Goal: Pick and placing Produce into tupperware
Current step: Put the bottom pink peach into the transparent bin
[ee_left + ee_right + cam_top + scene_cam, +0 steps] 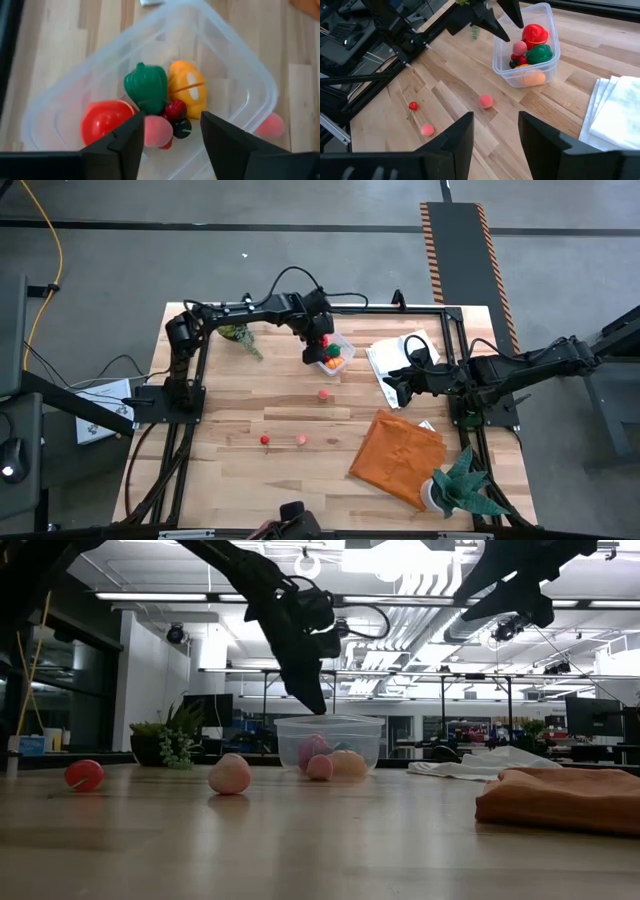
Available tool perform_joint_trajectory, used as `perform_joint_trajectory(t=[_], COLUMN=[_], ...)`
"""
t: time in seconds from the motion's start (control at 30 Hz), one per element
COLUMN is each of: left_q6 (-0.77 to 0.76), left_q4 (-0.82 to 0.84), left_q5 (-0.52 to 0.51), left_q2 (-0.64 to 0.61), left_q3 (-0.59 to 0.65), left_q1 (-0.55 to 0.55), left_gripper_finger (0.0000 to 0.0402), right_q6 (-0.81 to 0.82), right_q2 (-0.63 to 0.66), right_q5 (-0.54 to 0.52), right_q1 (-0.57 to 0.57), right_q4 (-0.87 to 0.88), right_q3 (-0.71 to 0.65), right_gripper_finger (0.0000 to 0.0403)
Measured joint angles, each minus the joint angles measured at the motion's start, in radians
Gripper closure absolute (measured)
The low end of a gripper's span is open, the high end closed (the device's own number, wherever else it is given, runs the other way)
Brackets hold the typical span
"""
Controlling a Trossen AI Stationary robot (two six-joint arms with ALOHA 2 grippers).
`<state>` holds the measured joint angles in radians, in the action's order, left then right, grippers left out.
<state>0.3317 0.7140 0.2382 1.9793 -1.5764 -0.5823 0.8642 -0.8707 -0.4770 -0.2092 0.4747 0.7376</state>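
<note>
High view: left gripper (pixel 318 345) hangs over the left end of the tupperware (pixel 343 357) at the table's far centre, fingers parted, nothing between them. Contents, per left wrist view: red piece (pixel 104 120), green piece (pixel 146 88), orange piece (pixel 188 91), pink piece (pixel 158 131), small dark pieces. Loose on the wooden table (pixel 240 465): pink ball (pixel 324 395) just near of the container; red ball (pixel 265 440) and pink ball (pixel 301 439) nearer still. Right gripper (pixel 392 387) waits right of the container, beside the white cloth (pixel 400 352), fingers apart, empty. Orange cloth (pixel 400 454) and potted plant (pixel 462 485) lie near right.
</note>
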Motion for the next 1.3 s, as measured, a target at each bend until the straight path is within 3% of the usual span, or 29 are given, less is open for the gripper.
perform_joint_trajectory(t=[0.6, 0.9, 1.3], left_q6=[0.038, 0.056, 0.058], left_q4=[0.305, 0.479, 0.611], left_q5=[0.025, 0.039, 0.084], left_q2=[-0.013, -0.014, -0.017], left_q3=[-0.256, -0.331, -0.395], left_q1=[0.000, 0.000, 0.000], left_gripper_finger=[0.0357, 0.0397, 0.0401], right_q6=[-0.008, -0.016, -0.008], right_q2=[0.000, 0.000, 0.000], right_q5=[0.000, 0.000, 0.009], right_q1=[0.000, 0.000, 0.000], right_q4=[0.006, 0.006, -0.002], right_q3=[0.000, 0.000, 0.000], right_gripper_finger=[0.0259, 0.0259, 0.0259])
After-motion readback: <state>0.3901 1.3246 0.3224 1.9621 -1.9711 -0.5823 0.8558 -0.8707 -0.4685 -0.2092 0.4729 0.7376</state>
